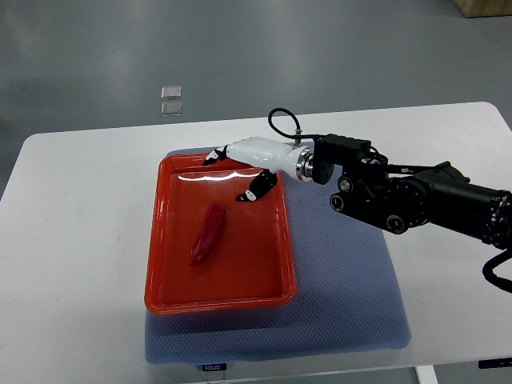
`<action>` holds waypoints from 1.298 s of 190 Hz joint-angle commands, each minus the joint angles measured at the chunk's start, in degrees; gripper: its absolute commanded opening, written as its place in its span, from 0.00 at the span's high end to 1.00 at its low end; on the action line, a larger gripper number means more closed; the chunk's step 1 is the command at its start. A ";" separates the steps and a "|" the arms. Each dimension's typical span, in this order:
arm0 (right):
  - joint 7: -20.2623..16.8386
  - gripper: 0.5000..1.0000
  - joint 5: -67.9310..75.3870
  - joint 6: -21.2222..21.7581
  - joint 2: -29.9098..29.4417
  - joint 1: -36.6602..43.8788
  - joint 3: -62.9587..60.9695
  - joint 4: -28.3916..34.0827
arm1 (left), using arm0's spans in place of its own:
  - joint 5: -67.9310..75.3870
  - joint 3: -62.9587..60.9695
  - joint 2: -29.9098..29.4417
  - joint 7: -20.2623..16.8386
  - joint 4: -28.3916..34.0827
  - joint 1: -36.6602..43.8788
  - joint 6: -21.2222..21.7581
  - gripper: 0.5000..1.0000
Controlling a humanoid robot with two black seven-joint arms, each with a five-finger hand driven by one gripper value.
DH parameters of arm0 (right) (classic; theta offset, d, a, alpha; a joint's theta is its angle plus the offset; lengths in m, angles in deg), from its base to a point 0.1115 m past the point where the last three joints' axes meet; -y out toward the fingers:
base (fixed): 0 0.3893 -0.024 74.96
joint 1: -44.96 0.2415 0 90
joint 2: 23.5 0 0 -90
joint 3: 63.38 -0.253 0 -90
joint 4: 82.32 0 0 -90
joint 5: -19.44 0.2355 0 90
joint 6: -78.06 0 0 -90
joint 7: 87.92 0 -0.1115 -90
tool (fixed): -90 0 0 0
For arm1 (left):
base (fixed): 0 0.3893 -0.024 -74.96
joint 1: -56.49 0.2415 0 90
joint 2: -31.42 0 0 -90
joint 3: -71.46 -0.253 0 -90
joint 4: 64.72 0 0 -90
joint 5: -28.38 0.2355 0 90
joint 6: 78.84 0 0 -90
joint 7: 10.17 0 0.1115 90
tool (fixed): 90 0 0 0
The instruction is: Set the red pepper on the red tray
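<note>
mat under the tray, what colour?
Blue-grey mat, dotted texture, under the red tray; top view.

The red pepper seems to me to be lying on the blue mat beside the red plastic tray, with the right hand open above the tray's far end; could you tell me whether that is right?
Not quite. The top view shows the red pepper lying inside the red plastic tray, not on the blue mat beside it. The rest holds: the right hand is open above the tray's far end.

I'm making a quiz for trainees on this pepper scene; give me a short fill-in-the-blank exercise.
1. The red pepper lies inside the red ____.
2. The tray sits partly on a blue ____.
3. The right hand holds ____; its fingers are spread above the tray.

Missing words: tray; mat; nothing
</note>
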 commanded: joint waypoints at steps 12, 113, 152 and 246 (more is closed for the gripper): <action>0.00 0.30 6.96 0.07 3.12 -0.60 -7.44 -2.58 | 0.00 0.00 0.00 0.00 0.00 0.00 0.00 0.00; -4.30 0.29 34.29 0.51 5.76 -13.52 -35.39 -8.65 | 0.00 0.00 0.00 0.00 0.00 0.00 0.00 0.00; -5.01 0.28 36.58 1.65 6.28 -16.68 -41.01 -8.65 | 0.00 0.00 0.00 0.00 0.00 0.00 0.00 0.00; -8.96 0.17 36.31 7.63 3.82 -23.01 -55.86 -7.86 | 0.00 0.00 0.00 0.00 0.00 0.00 0.00 0.00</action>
